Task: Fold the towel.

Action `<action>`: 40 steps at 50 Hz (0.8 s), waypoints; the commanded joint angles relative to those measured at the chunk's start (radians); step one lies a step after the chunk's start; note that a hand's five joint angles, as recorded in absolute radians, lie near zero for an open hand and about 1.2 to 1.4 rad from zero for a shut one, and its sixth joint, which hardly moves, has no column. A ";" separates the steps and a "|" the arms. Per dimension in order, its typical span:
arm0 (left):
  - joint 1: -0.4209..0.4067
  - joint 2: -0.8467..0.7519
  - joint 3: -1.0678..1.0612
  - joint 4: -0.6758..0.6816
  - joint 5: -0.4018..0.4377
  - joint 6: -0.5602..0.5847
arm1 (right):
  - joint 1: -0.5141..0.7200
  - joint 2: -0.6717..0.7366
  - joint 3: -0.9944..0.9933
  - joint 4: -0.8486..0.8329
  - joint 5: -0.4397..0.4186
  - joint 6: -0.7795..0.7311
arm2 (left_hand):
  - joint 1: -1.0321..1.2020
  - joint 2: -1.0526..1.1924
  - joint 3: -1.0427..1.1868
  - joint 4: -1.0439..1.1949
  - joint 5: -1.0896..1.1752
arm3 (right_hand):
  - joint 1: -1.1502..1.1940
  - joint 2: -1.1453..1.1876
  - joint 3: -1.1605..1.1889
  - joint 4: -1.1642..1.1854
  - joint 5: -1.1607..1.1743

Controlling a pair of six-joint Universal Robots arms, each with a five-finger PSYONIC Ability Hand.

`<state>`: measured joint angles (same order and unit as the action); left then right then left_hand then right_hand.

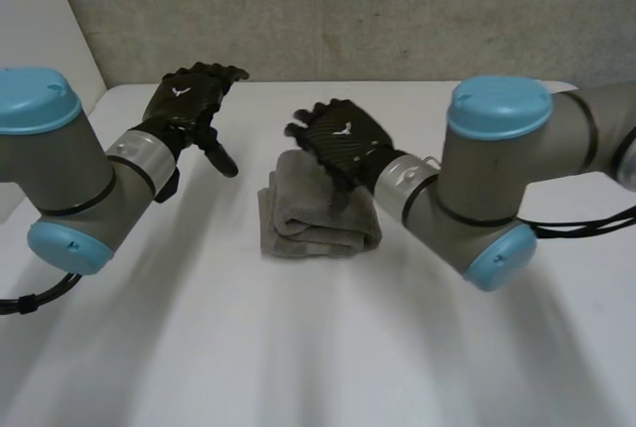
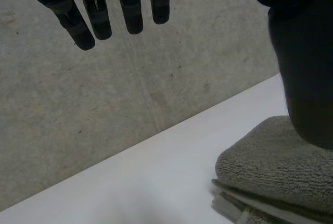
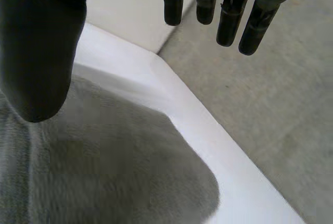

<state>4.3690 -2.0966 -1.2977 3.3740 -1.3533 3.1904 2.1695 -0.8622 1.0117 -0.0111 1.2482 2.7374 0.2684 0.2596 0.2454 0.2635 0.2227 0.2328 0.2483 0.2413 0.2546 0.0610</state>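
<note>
Beneath the unclenched right hand [image 1: 343, 137] lies the folded towel [image 1: 310, 220]; left hand [image 1: 187, 97] hovers unclenched nearby.

White table [image 1: 318, 348]; grey concrete wall [image 1: 397, 10] behind it.

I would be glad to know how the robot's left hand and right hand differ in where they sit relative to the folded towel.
The left hand is off to the side of the towel, over bare table; the right hand is above the towel's far edge. The left hand's thumb points down at the table, the right hand's thumb hangs over the cloth; whether it touches is unclear. Both hands are open, fingers straight, holding nothing.
</note>
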 commanded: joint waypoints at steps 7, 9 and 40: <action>-0.160 -0.258 0.288 -0.091 -0.059 -0.035 | -0.088 0.020 0.010 0.079 0.091 0.126 | -0.078 -0.070 -0.055 -0.073 -0.207 | -0.058 -0.074 -0.067 -0.080 -0.061; -0.175 -0.333 0.368 -0.152 -0.084 -0.037 | -0.088 0.034 0.005 0.077 0.106 0.130 | -0.078 -0.070 -0.055 -0.073 -0.207 | -0.058 -0.074 -0.067 -0.080 -0.061; -0.204 -0.295 0.397 -0.343 -0.205 -0.030 | -0.079 -0.018 -0.042 0.083 0.180 0.248 | -0.055 -0.046 -0.032 -0.050 -0.184 | -0.058 -0.074 -0.067 -0.080 -0.061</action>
<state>4.1656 -2.4947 -0.8618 3.0345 -1.5692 3.1626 2.1014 -0.7348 0.9525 0.0758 1.4211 2.9542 0.2684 0.2597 0.2454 0.2634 0.2257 0.2327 0.2483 0.2413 0.2546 0.0610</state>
